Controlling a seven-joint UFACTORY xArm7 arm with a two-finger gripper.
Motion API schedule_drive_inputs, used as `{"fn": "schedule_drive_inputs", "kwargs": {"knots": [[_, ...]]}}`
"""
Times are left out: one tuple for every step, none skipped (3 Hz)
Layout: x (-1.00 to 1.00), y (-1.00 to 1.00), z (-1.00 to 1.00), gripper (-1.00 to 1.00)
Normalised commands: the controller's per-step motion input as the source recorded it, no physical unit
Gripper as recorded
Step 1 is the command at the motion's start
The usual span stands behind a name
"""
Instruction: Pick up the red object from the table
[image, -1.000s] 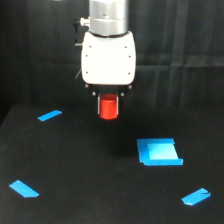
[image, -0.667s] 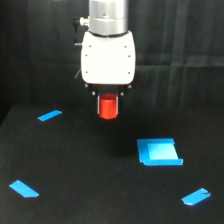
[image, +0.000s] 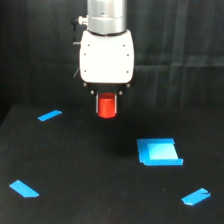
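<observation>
The red object (image: 106, 106) is a small red-orange block held between the dark fingers of my gripper (image: 106, 103), under the white gripper body. It hangs in the air above the black table (image: 90, 175), near the middle back of the exterior view. The gripper is shut on it. Only the block's lower part shows below the fingers.
A flat blue square piece (image: 158, 151) lies on the table to the exterior view's right. Blue tape strips lie at the left back (image: 49, 115), left front (image: 23, 188) and right front (image: 195, 196). A black curtain hangs behind.
The gripper with the red object in it has moved slightly upward. Nothing else has moved.
</observation>
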Motion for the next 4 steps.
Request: {"fn": "schedule_drive_inputs", "kwargs": {"knots": [[0.00, -0.11, 0.05, -0.98], [-0.06, -0.01, 0.07, -0.95], [0.03, -0.11, 0.11, -1.00], [-0.01, 0.04, 0.09, -1.00]]}}
